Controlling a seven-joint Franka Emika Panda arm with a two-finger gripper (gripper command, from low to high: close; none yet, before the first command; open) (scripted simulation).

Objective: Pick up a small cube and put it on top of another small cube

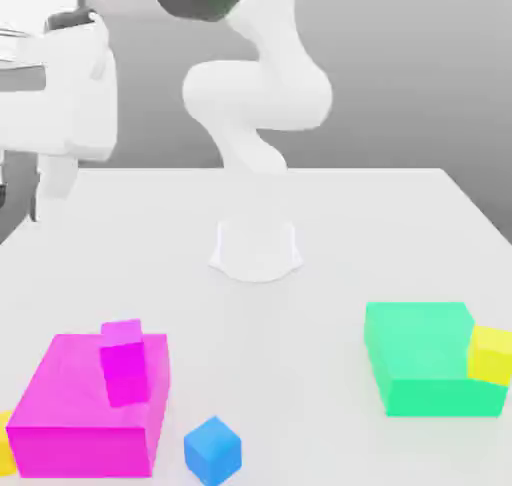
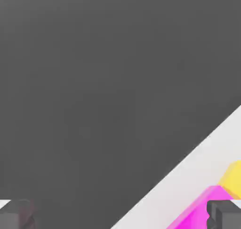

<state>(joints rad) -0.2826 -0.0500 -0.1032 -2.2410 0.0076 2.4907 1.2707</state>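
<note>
Exterior view, upper left: I hold my fingers [image 1: 55, 186] wide open. Amber cube [image 1: 7, 444], lower-left edge; lemon cube [image 1: 491, 355], right edge.

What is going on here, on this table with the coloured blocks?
A robot arm holds its open, empty pincer up near the table's edge, at the exterior view's left. Nothing is being handled. The orange-yellow cube sits beside the big magenta block, and the lemon-yellow cube is by the green block. Neither yellow cube is stacked on the other.
</note>
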